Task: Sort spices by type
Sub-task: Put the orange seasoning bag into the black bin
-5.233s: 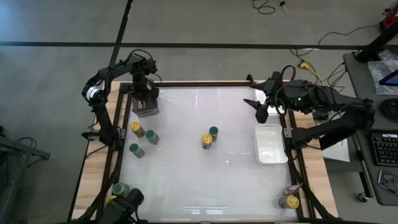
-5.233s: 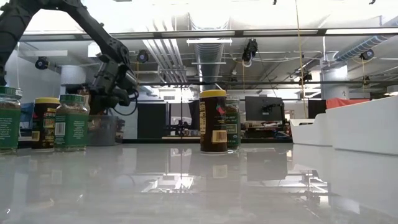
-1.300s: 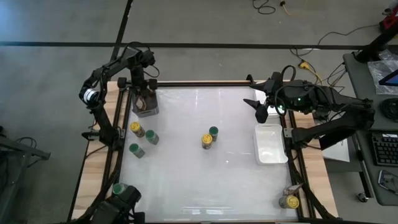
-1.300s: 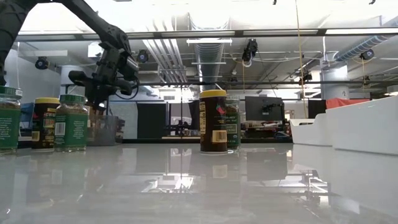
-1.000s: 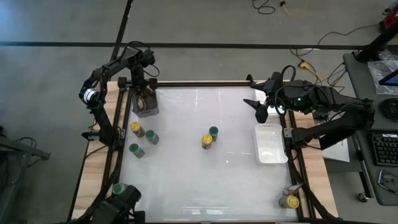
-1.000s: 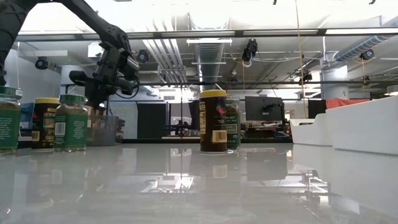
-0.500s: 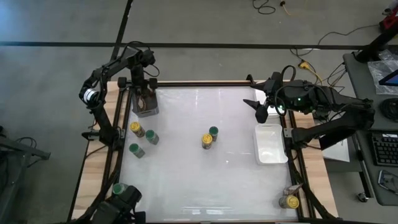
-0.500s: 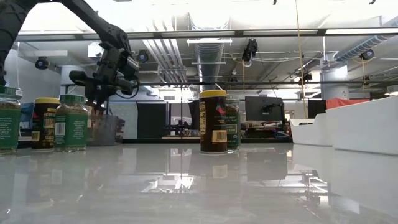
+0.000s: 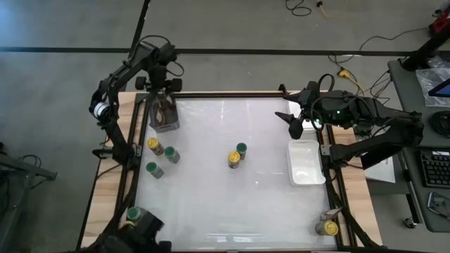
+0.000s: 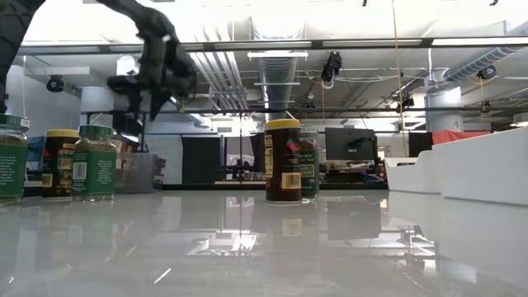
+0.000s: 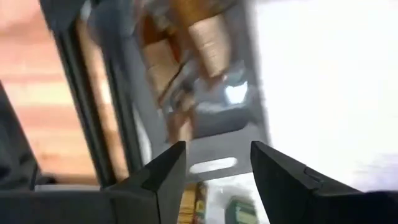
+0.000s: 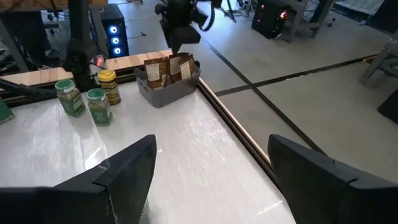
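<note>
Left gripper above grey bin of brown packets, fingers apart, nothing between them; wrist view smeared. Right gripper parked past white tray, fingers wide, empty. Jar pair at table middle, three jars left. Near-left jars half hidden behind black arm part.

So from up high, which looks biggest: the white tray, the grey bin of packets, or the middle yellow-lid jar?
1. White tray
2. Grey bin of brown packets
3. Yellow-lid jar, clearly smallest
</note>
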### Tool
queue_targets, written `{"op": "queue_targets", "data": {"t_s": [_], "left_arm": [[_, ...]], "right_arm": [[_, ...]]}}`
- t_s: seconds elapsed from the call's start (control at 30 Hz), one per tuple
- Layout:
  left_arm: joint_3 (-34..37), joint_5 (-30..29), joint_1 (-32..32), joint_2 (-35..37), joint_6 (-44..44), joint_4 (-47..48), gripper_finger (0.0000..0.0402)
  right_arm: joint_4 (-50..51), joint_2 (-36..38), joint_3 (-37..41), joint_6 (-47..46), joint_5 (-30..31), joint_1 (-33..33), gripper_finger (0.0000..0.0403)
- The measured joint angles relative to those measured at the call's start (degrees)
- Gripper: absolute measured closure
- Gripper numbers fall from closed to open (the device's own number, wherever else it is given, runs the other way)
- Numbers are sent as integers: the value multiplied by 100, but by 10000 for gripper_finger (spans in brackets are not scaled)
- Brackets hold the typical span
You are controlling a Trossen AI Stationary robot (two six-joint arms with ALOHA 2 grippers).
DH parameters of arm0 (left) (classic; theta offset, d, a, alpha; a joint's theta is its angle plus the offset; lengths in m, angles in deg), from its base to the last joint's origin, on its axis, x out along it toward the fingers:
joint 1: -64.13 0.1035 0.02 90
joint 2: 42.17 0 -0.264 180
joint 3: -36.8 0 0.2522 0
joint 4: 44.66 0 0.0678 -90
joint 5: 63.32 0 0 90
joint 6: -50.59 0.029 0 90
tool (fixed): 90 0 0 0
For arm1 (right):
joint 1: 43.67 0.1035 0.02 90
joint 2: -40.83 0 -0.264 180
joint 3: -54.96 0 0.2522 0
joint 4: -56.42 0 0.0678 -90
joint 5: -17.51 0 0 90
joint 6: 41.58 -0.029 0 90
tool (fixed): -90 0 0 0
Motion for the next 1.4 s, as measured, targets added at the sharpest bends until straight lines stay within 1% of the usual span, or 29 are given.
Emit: {"op": "queue_targets", "data": {"t_s": [0.13, 0.27, 0.33, 0.43, 0.53, 0.63, 0.73, 0.83, 0.93, 1.0, 1.07, 1.13, 1.17, 1.23, 1.3, 1.4], "left_arm": [[-471, -1, -741, 88, 166, -28, 235], [-814, -14, -1799, 149, 303, -278, 235], [-922, -202, -2406, 149, 606, -519, 235], [-931, -350, -3347, 149, 1116, -1286, 235], [-845, -388, -4118, 146, 1353, -2091, 235], [-826, -606, -4633, 83, 1429, -2740, 235], [-839, -793, -4881, 49, 1416, -2945, 235], [-873, -799, -5052, 49, 1197, -2974, 235], [-864, -802, -5253, 61, 1028, -2978, 235], [-828, -804, -5428, 70, 927, -2967, 235], [-781, -823, -5623, 70, 821, -2983, 235], [-723, -954, -5838, 55, 735, -3044, 235], [-690, -1049, -5958, 51, 721, -3077, 235], [-584, -1279, -6199, 48, 729, -3244, 235], [-415, -1482, -6430, 48, 710, -3607, 235], [-253, -1549, -6754, 34, 615, -4021, 235]], "right_arm": [[5, 0, 0, 0, -1, 0, 97], [71, -31, 0, 88, 1, 0, 101], [273, -101, 5, 180, 3, 0, 106], [758, -280, 18, 221, 4, 0, 112], [1352, -496, 22, -246, 4, 79, 117], [1999, -642, 22, -601, -12, 349, 122], [2535, -768, -15, -1024, -217, 650, 126], [2974, -866, -71, -1821, -564, 1055, 131], [3604, -999, -76, -3002, -856, 1614, 138], [4077, -1152, -76, -4105, -1024, 1993, 142], [4459, -1314, -76, -5423, -1256, 2363, 146], [4655, -1466, -76, -6590, -1502, 2709, 151], [4670, -1548, -76, -7032, -1615, 2888, 152], [4666, -1712, -76, -7624, -1829, 3197, 152], [4663, -1896, -76, -8046, -2101, 3451, 150], [4613, -2223, -76, -8332, -2595, 3810, 143]]}}
